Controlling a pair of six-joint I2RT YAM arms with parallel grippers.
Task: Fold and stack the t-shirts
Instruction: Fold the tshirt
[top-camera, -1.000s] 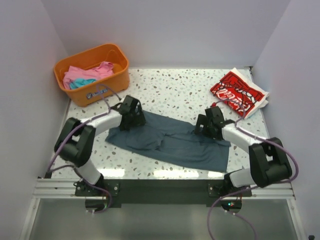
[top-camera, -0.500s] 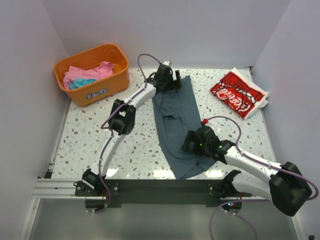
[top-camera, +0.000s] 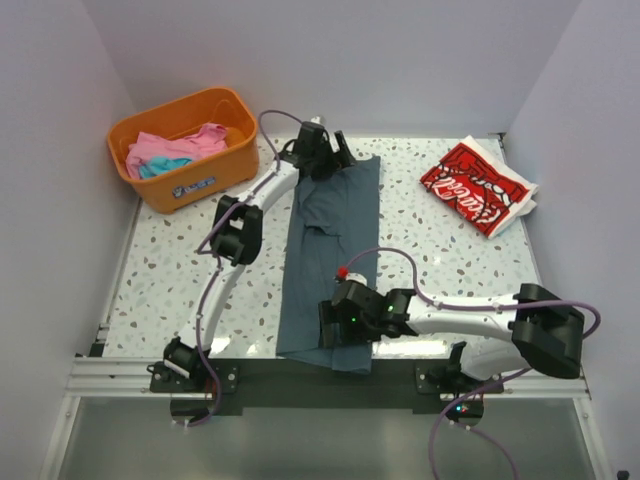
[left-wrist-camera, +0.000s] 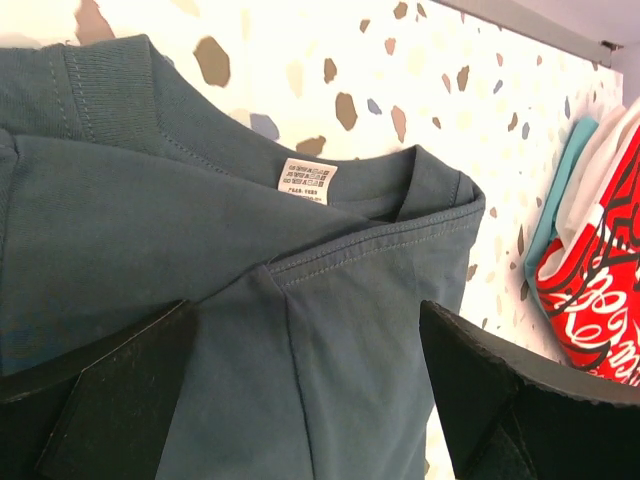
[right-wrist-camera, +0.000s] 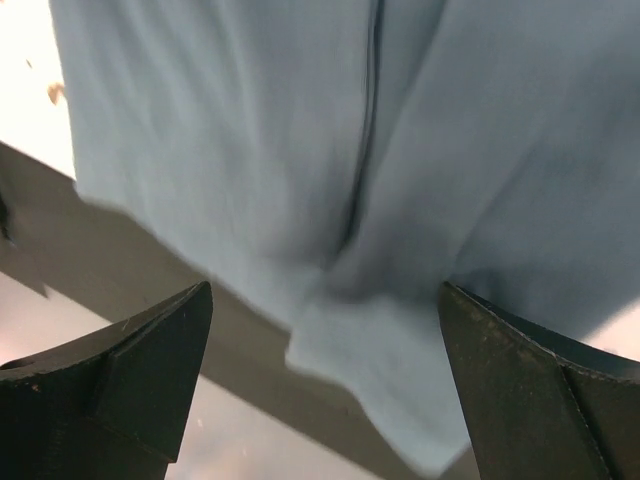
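Observation:
The dark slate-blue t-shirt (top-camera: 325, 250) lies stretched lengthwise from the table's far side to its near edge, where the hem hangs over. My left gripper (top-camera: 322, 160) sits open over the collar end. In the left wrist view the cloth (left-wrist-camera: 330, 330) lies flat between the spread fingers (left-wrist-camera: 110, 400), with the neck label (left-wrist-camera: 305, 180) ahead. My right gripper (top-camera: 335, 330) is open over the hem end (right-wrist-camera: 300, 120), which lies loose between its fingers (right-wrist-camera: 540, 390). The red t-shirt with white script (top-camera: 475, 185) lies folded at the far right.
The orange basket (top-camera: 225, 110) stands at the far left and holds a pink shirt (top-camera: 160, 150) and a turquoise one (top-camera: 160, 166). The red shirt (left-wrist-camera: 600, 300) lies on white and turquoise cloth edges. A dark rail (top-camera: 300, 380) runs along the near edge.
The blue shirt has swung from lying crosswise to lying lengthwise. The left arm stretched to the far side and the right gripper moved left to the near edge.

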